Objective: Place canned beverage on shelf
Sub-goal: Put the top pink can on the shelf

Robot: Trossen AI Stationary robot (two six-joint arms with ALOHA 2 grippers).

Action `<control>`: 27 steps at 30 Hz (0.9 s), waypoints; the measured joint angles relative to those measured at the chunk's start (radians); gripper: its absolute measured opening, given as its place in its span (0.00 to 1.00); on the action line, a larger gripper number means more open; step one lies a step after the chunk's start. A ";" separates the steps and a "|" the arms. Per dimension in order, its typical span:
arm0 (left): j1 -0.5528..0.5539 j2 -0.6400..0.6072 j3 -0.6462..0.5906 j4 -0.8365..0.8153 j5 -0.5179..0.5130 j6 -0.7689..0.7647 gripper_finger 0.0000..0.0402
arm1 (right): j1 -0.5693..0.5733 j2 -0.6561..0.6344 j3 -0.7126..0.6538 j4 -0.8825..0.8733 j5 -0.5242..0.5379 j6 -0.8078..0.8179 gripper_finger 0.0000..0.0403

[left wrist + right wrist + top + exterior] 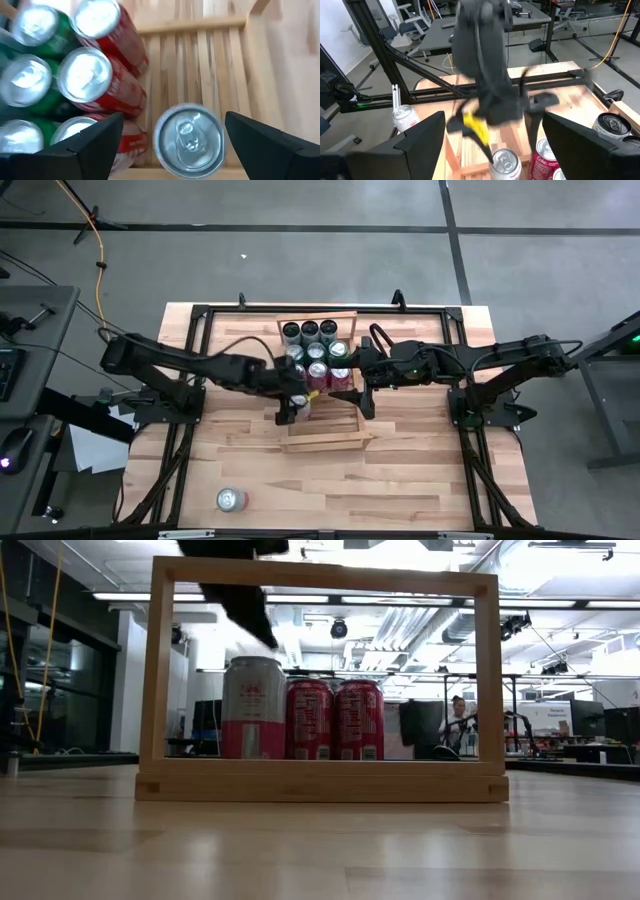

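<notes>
Left gripper (170,145) open, fingers either side of the can (189,140) standing on the shelf (200,65). Risk: lifting crooked, probably clipping the rim, tips it. Right gripper (366,402) open nearby.

Wood table (420,470) w/ slatted shelf (335,442) holding cans; lone can (231,499) near front edge.

Cans (315,350) crowd the shelf's (330,442) far end; near slats bare.
</notes>
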 joint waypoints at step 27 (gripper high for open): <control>-0.147 -0.847 -0.474 0.505 -0.271 -0.383 0.85 | 0.000 0.000 0.000 0.024 0.000 0.290 0.79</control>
